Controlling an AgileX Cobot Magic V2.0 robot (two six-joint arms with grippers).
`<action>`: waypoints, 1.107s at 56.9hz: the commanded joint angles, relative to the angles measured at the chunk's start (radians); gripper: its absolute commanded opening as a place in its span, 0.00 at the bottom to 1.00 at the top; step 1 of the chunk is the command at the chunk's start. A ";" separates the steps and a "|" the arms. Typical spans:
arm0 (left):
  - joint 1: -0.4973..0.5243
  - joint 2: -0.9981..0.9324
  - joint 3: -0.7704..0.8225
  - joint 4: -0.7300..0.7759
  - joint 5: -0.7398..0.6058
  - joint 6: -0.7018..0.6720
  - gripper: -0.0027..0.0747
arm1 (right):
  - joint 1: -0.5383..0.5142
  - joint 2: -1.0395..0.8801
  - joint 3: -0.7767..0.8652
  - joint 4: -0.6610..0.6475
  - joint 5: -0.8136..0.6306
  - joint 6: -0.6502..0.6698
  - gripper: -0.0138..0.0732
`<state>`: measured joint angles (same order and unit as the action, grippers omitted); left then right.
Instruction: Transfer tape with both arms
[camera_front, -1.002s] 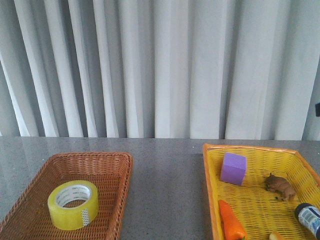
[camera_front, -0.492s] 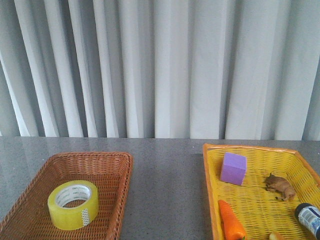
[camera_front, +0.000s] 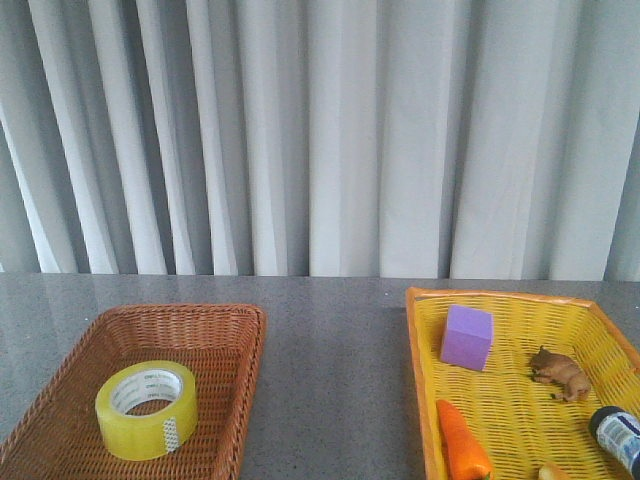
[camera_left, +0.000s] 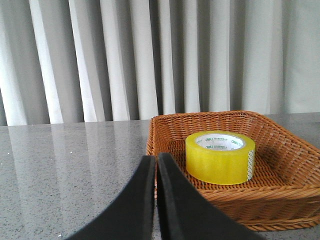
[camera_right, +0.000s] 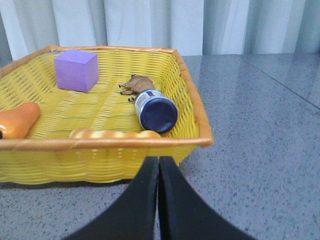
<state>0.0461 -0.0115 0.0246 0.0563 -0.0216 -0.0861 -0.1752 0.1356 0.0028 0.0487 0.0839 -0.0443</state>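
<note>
one tape (camera_front: 146, 409) roll lies flat in the brown wicker basket (camera_front: 215, 330) on my left, well apart from the yellow basket (camera_front: 425, 380) holding a purple cube (camera_front: 467, 337), and i see both the left gripper (camera_left: 156, 165) and right gripper (camera_right: 158, 165) pressed closed, holding nothing.

Pleated grey curtain (camera_front: 330, 130), speckled tabletop (camera_front: 330, 340)
</note>
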 joint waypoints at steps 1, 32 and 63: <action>0.001 -0.016 -0.008 -0.009 -0.071 -0.007 0.03 | -0.006 -0.063 0.030 -0.015 -0.089 0.036 0.15; 0.001 -0.016 -0.008 -0.009 -0.071 -0.007 0.03 | 0.138 -0.159 0.028 -0.085 -0.010 0.034 0.15; 0.001 -0.016 -0.008 -0.009 -0.071 -0.007 0.03 | 0.133 -0.159 0.028 -0.082 -0.010 0.034 0.15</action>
<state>0.0461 -0.0115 0.0246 0.0563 -0.0208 -0.0861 -0.0395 -0.0137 0.0267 -0.0234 0.1452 -0.0117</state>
